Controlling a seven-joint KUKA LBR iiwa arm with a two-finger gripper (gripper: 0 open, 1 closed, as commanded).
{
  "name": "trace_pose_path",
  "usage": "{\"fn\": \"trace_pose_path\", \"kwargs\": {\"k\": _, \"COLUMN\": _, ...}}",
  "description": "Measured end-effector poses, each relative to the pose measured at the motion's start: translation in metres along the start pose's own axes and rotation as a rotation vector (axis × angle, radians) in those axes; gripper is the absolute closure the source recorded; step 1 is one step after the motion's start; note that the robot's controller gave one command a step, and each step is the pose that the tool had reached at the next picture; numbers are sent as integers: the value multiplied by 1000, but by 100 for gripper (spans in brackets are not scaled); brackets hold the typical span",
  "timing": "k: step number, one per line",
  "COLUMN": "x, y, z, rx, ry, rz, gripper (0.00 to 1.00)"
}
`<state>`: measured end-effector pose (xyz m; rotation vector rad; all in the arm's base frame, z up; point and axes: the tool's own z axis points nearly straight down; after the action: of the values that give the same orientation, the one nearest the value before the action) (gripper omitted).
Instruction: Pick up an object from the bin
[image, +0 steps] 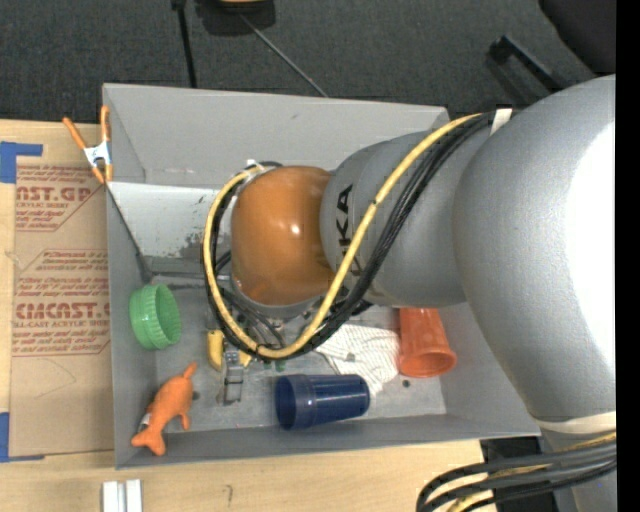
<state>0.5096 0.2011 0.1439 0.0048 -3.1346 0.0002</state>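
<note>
**Arm lowered into the grey metal bin (280, 125)**
Your arm (520, 220) reaches in from the right, its glossy orange wrist cover (280, 235) turned downward. The end effector (232, 378) sits low between an orange toy fish (167, 405) and a smooth blue plastic cup (320, 400) lying on its side. Whether it is open or closed cannot be told.

So the grey metal bin (290, 125) has the arm's orange-domed wrist parked over its middle, with the gripper (232, 384) low near the front. A dark blue plastic cup (320, 400) lies on its side just beside it. There's an orange toy fish (168, 408) front-left, a green round lid (155, 317) on the left, and a crumpled white cloth (368, 350) touching an orange plastic cup (425, 343) on the right.
</note>
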Motion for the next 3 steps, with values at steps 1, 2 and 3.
{"fn": "trace_pose_path", "kwargs": {"k": 1, "x": -2, "y": -1, "z": -4, "rx": -2, "ry": -7, "rz": 2, "gripper": 0}}
{"fn": "trace_pose_path", "kwargs": {"k": 2, "x": -11, "y": -23, "z": 26, "rx": -3, "ry": -10, "rz": 14, "gripper": 0}}
{"fn": "trace_pose_path", "kwargs": {"k": 3, "x": -15, "y": -39, "z": 46, "rx": -4, "ry": -16, "rz": 37, "gripper": 100}}
